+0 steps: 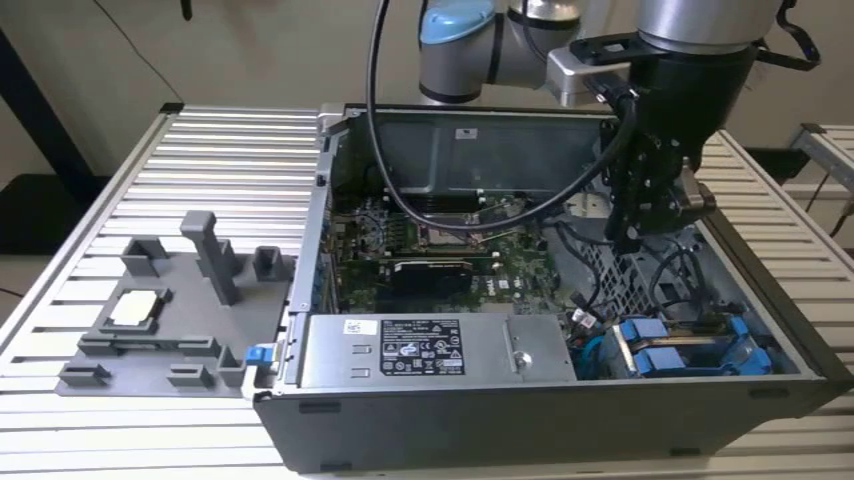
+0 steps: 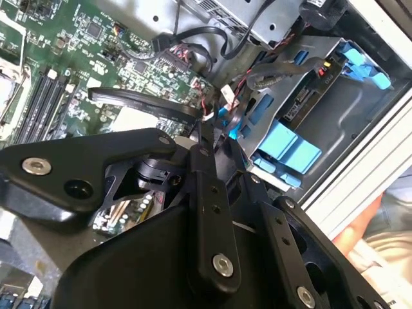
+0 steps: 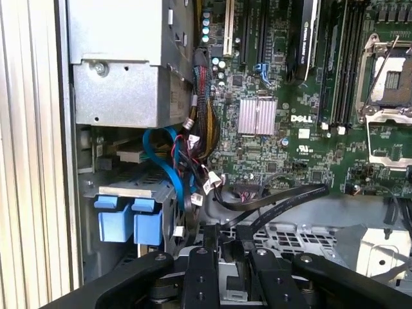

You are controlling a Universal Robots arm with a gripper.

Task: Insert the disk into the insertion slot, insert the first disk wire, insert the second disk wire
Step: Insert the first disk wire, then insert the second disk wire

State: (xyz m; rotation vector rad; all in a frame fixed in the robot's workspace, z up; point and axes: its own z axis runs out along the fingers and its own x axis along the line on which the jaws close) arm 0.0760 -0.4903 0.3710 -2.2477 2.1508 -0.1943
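Largest first: a slatted worktop (image 1: 227,150), carrying an open computer case (image 1: 534,425) laid on its side. Above the case and reaching down into it, the robot arm (image 1: 694,60). On the floor of the case, a green motherboard (image 3: 277,154).

In the front corner of the case, at the exterior view's right, the insertion slot (image 2: 344,112) of the grey cage. Inside it already, the disk (image 1: 674,357) in its blue carrier. Looks fully seated, so the first step judged as done.

Inside the case, between the motherboard and that corner, the hand (image 1: 638,235). In both wrist views closed together, seemingly clamped on the end of a black flat wire (image 3: 293,198) bending away over the motherboard. Near the disk, not touching it.

Probably the first wire step in hand. Calls for turning the plug to match the socket on the disk's end, then a straight and gentle push. Some danger of catching on the loose bundle of wires (image 3: 199,129) crowding that corner of the case.
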